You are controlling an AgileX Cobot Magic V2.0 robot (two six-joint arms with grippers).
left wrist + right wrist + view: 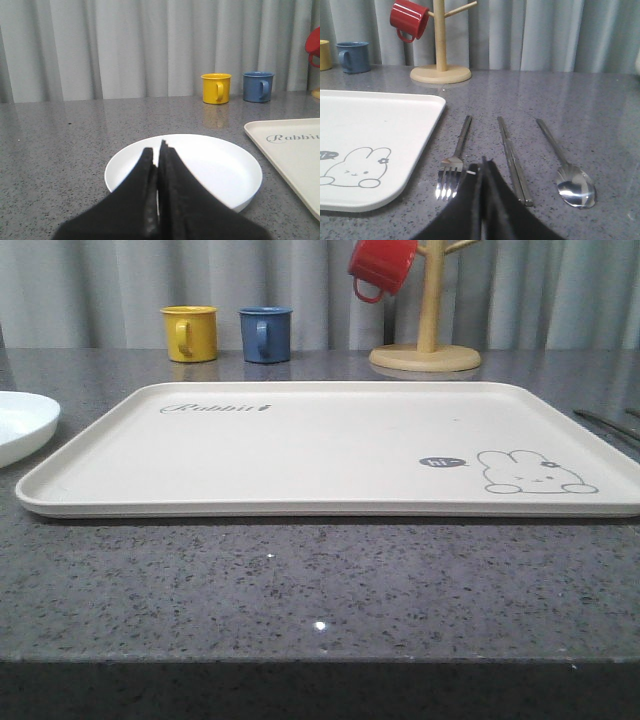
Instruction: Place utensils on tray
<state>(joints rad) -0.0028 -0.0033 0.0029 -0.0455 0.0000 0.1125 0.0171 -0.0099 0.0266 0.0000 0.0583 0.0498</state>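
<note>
The cream tray (330, 445) with a grey rabbit drawing lies bare in the middle of the grey table; its corner also shows in the right wrist view (375, 130). To its right on the table lie three utensils side by side: a fork (455, 160), a knife and a spoon (567, 167). My right gripper (481, 164) is shut and empty, hovering between the fork's tines and the knife. My left gripper (157, 150) is shut and empty over a white plate (215, 170).
The white plate (25, 425) sits left of the tray. A yellow mug (190, 333) and a blue mug (265, 334) stand at the back. A red mug (382, 265) hangs on a wooden mug tree (428, 325) at the back right. Grey curtains close the back.
</note>
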